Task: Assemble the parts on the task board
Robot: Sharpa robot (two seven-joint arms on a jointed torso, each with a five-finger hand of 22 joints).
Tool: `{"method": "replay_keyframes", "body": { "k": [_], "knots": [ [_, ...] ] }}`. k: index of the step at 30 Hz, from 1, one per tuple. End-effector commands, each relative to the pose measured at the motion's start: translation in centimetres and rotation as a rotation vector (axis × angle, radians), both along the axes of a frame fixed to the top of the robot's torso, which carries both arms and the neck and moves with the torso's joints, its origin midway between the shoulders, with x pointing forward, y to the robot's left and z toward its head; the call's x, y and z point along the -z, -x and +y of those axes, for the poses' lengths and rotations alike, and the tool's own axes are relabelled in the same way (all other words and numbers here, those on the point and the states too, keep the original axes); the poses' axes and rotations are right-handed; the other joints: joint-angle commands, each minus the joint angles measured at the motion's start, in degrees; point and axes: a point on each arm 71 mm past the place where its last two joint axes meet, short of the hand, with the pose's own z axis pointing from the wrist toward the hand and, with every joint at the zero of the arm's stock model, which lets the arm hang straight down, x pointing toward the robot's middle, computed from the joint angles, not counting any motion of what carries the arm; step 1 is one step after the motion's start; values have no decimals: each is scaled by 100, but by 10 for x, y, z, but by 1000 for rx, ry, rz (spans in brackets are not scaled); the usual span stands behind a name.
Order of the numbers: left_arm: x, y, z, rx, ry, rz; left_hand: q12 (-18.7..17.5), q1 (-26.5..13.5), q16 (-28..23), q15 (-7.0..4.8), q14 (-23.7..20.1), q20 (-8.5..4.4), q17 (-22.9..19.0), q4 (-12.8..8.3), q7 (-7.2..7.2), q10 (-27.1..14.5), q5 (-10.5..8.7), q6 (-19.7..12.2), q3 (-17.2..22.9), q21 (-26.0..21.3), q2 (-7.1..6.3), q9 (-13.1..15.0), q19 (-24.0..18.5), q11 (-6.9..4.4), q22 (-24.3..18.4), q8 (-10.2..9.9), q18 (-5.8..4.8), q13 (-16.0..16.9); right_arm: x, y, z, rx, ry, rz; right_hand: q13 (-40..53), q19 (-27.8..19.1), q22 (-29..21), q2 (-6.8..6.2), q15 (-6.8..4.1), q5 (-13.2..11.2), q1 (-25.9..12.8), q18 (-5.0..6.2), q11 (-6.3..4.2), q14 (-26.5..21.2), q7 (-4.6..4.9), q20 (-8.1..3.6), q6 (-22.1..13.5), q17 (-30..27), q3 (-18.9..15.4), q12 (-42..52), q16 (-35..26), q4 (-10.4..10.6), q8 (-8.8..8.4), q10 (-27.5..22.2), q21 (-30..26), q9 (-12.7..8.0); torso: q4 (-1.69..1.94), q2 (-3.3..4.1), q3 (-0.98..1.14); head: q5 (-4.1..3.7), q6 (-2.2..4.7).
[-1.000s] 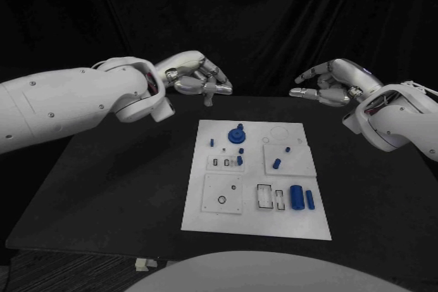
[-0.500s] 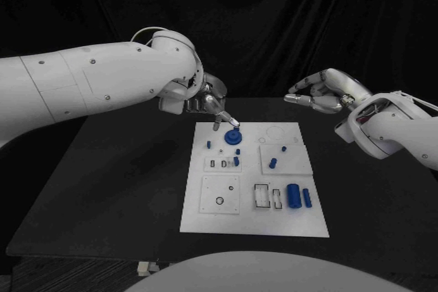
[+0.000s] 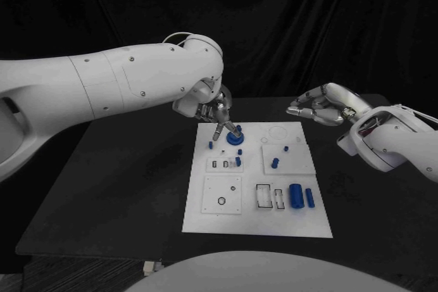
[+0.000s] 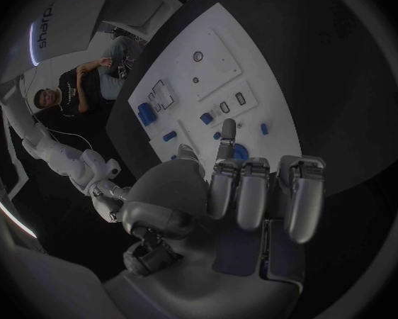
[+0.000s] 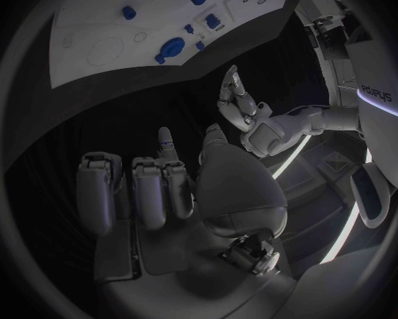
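The white task board (image 3: 256,223) lies in the middle of the table. At its far end sits a round blue part (image 3: 235,139), with small blue pegs (image 3: 238,160) beside it and a large blue cylinder (image 3: 295,194) nearer me. My left hand (image 3: 212,108) hovers over the board's far left corner. One finger reaches down to the round blue part (image 4: 241,151), the others stay curled, and nothing is held. My right hand (image 3: 319,106) hangs beyond the board's far right corner, fingers curled, holding nothing. In the right wrist view the right hand (image 5: 163,184) is well off the board (image 5: 93,42).
Two more small blue pegs (image 3: 276,163) stand on the board's right middle plate, and a slim blue cylinder (image 3: 310,199) lies beside the large one. The black table (image 3: 119,190) stretches bare to the left of the board.
My left arm has swung in from the far left and lowered its hand to the round blue part. My right hand has dropped a little towards the board's far right corner.
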Motion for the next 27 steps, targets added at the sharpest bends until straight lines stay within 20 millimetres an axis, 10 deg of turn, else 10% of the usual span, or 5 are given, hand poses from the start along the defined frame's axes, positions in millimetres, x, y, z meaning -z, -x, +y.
{"method": "replay_keyframes", "body": {
  "k": [1, 13, 27],
  "knots": [
    [7, 2, -1, -39, -6, 28, 19, -9, 15, -45, 615, 29, 1505, 12, -8, 616, 15, 37, 22, 17, 12, -14, 600, -42, 1506, -31, -33, 1504, 3, 1, 3, 2, 10, 31, 1507, 315, 1338, -8, 41, 31, 44, 40, 51, 591, -1, 49, 21, 1510, -44, 20, 17, 2, 31, 598, 18, -5, -15, 16, 21, 41, -1],
    [32, 2, -7, -91, 16, 32, 19, -58, 15, -33, 615, 37, 1505, 10, 37, 616, -120, -32, 78, 10, -52, -127, 579, -17, 1484, -258, -28, 1504, 6, 1, 8, -7, 10, 41, 1507, 314, 1337, 2, 41, 82, 77, 41, 52, 591, -1, 50, 15, 1510, -62, 20, 17, 2, 26, 598, 15, -13, 31, 4, -11, -33, -1],
    [52, 6, -22, -107, 64, 33, 19, -46, 15, -61, 615, 22, 1505, -42, -23, 616, -154, 255, 202, -11, -111, -115, 520, -62, 1423, -275, -11, 1504, 7, 3, 10, -16, 11, 36, 1507, 327, 1345, 9, 43, 141, 111, 35, 57, 591, -3, 52, 51, 1510, -93, 20, 17, 4, 45, 598, 36, -14, -6, -6, 1, -18, -1]
  ]
}}
